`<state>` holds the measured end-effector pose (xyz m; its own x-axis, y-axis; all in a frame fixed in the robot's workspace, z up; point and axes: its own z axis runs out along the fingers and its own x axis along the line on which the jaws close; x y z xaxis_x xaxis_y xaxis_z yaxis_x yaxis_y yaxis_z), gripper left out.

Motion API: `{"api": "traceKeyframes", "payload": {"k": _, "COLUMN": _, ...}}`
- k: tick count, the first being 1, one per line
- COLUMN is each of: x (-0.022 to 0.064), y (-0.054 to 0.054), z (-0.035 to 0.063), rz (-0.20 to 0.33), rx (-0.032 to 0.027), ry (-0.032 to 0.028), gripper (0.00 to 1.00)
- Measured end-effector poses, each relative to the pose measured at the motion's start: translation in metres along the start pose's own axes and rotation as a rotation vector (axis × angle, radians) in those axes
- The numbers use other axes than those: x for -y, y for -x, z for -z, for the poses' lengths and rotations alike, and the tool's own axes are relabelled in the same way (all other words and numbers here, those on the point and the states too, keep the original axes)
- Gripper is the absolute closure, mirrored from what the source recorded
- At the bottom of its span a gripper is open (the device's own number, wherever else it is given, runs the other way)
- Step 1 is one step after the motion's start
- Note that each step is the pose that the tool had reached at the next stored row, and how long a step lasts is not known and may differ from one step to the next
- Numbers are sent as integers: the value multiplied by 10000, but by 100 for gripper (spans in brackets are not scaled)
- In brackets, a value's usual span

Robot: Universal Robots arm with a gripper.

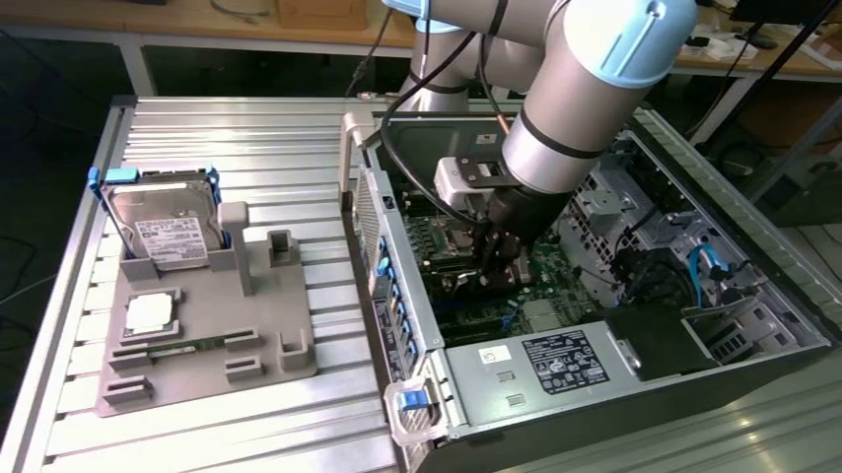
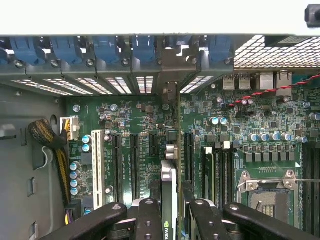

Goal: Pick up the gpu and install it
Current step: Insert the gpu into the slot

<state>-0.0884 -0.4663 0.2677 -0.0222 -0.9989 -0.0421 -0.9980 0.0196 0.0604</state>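
gpu point(image 2: 168, 180) is off the bench and inside the computer case point(image 1: 408, 296), so the pick-up half of the job looks done. closest to the wrist camera, the gripper point(image 2: 172, 215) has its black fingers point(image 2: 149, 220) drawn in narrow on the card's two faces. the card is held on edge and seen end-on as a thin strip. in the exterior view the arm reaches down into the middle of the case, over the motherboard point(image 2: 125, 112).

a little further into the case, the card runs in line with the row of long black expansion slots point(image 2: 134, 165), with slots on both sides of it. whether its lower edge has gone into a slot is hidden by the card itself, so i judge the seating as not confirmed.

further on, at the case's rear wall, the card's far end reaches the slatted bracket openings point(image 2: 145, 82) beneath the blue clips point(image 2: 102, 50). i cannot tell whether its bracket is home there.

outside the case, on the exterior view's left, the grey tray point(image 1: 263, 325) holds the hard drive point(image 1: 165, 232) and the memory stick point(image 1: 177, 345).
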Motion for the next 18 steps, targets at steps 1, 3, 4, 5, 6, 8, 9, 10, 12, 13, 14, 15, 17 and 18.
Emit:
{"api": "traceKeyframes", "payload": {"k": 1, "x": 0, "y": 0, "z": 0, "rz": 0, "rx": 0, "ry": 0, "gripper": 73}}
{"api": "traceKeyframes", "payload": {"k": 3, "x": 0, "y": -1, "z": 0, "rz": -1, "rx": -5, "ry": 0, "gripper": 73}}
{"api": "traceKeyframes", "payload": {"k": 4, "x": 0, "y": -1, "z": 0, "rz": 1, "rx": -6, "ry": 0, "gripper": 73}}
{"api": "traceKeyframes", "payload": {"k": 5, "x": -1, "y": -1, "z": 0, "rz": 0, "rx": -8, "ry": 0, "gripper": 73}}
{"api": "traceKeyframes", "payload": {"k": 6, "x": -1, "y": -1, "z": 0, "rz": 0, "rx": -9, "ry": 0, "gripper": 73}}
{"api": "traceKeyframes", "payload": {"k": 8, "x": -1, "y": -1, "z": 0, "rz": -1, "rx": -10, "ry": 0, "gripper": 73}}
{"api": "traceKeyframes", "payload": {"k": 9, "x": -1, "y": -1, "z": 0, "rz": -1, "rx": -10, "ry": 0, "gripper": 73}}
{"api": "traceKeyframes", "payload": {"k": 10, "x": -1, "y": -1, "z": 0, "rz": -2, "rx": -17, "ry": 0, "gripper": 73}}
{"api": "traceKeyframes", "payload": {"k": 12, "x": -1, "y": -2, "z": -1, "rz": -7, "rx": -41, "ry": -1, "gripper": 73}}
{"api": "traceKeyframes", "payload": {"k": 13, "x": -1, "y": -1, "z": -2, "rz": -15, "rx": -67, "ry": -2, "gripper": 73}}
{"api": "traceKeyframes", "payload": {"k": 14, "x": -1, "y": -2, "z": -7, "rz": -16, "rx": -73, "ry": 0, "gripper": 73}}
{"api": "traceKeyframes", "payload": {"k": 15, "x": -1, "y": -2, "z": -12, "rz": -16, "rx": -75, "ry": 3, "gripper": 73}}
{"api": "traceKeyframes", "payload": {"k": 17, "x": 0, "y": -3, "z": -21, "rz": -17, "rx": -75, "ry": 7, "gripper": 73}}
{"api": "traceKeyframes", "payload": {"k": 18, "x": 0, "y": -3, "z": -25, "rz": -17, "rx": -74, "ry": 10, "gripper": 73}}
